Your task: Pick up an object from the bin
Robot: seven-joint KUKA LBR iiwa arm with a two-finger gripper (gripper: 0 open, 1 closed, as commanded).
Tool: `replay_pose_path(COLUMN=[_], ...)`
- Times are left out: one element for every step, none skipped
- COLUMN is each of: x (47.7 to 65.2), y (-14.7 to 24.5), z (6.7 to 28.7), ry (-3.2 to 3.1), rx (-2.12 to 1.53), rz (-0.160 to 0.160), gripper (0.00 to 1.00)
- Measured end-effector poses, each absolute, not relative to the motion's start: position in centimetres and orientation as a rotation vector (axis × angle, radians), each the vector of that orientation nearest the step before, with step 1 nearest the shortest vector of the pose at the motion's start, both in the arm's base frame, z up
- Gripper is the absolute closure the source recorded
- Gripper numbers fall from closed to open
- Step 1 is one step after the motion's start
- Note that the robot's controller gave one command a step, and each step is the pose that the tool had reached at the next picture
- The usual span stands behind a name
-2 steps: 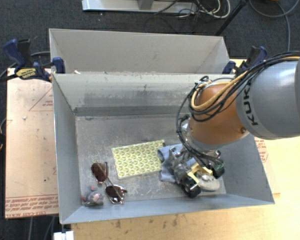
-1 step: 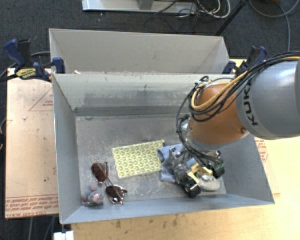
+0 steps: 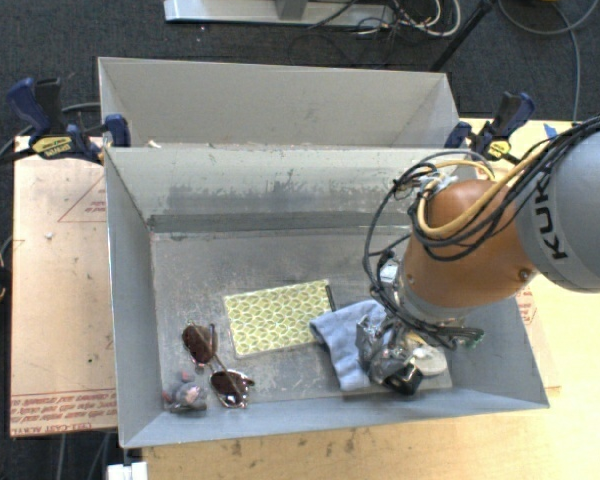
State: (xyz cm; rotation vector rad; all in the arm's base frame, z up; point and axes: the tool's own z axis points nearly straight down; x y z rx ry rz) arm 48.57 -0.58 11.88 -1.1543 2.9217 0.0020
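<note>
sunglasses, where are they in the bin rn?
In the camera view, the sunglasses lie at the lower left of the bin floor, just below-left of the yellow-green patterned card, far left of the pincer.

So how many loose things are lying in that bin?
4 visible: a yellow-green patterned sheet mid-floor, brown sunglasses lower left, a small pinkish lump beside them, a blue-grey cloth lower right. The gripper over that cloth may hide more.

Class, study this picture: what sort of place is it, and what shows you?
Probably a robotics lab: a robot arm reaches into a grey metal bin of loose things, sunglasses and a blue cloth among them, and cables lie on the floor behind.
</note>
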Motion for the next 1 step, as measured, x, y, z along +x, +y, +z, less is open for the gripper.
replay_pose_path(x=[48.57], y=[-0.57], z=[11.88], ry=[2.921], rx=[-1.154], rz=[0.002], gripper=[1.0])
